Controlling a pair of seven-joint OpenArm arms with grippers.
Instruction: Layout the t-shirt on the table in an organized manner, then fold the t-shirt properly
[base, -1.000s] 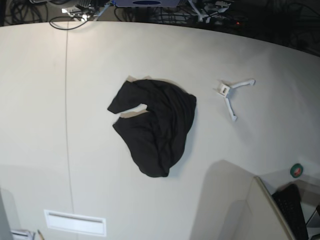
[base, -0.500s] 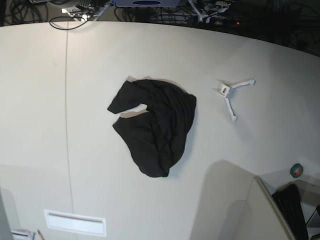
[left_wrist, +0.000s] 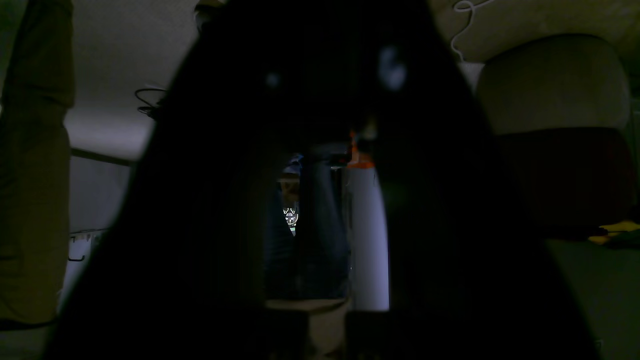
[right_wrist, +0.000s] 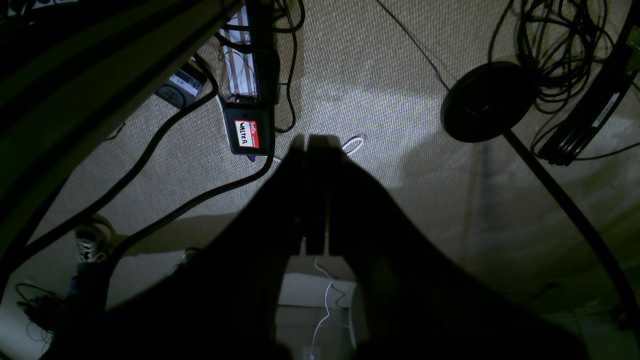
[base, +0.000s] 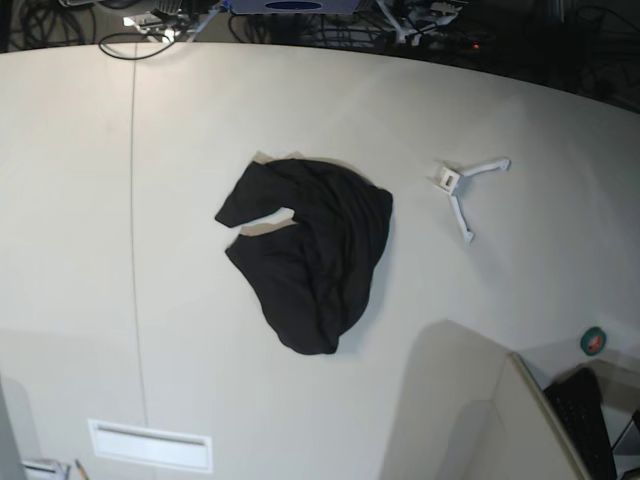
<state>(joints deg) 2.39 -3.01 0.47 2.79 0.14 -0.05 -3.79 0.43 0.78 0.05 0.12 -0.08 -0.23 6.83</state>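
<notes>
The black t-shirt (base: 310, 250) lies crumpled in a heap near the middle of the off-white table (base: 180, 150), with one sleeve sticking out to the left. Both grippers show partly at the top edge of the base view, and both are away from the shirt. In the right wrist view my right gripper (right_wrist: 312, 142) is shut and empty, its fingertips pressed together over carpet floor. In the left wrist view my left gripper (left_wrist: 320, 100) is a dark silhouette. A gap shows low between its fingers, but the tips are lost in the dark. The shirt is in neither wrist view.
A small white Y-shaped plastic piece (base: 460, 190) lies right of the shirt. A white rectangular plate (base: 150, 445) sits at the front left. A green roll (base: 593, 341) and a black object (base: 585, 420) are at the front right. Cables (right_wrist: 200, 100) cross the floor under the right gripper.
</notes>
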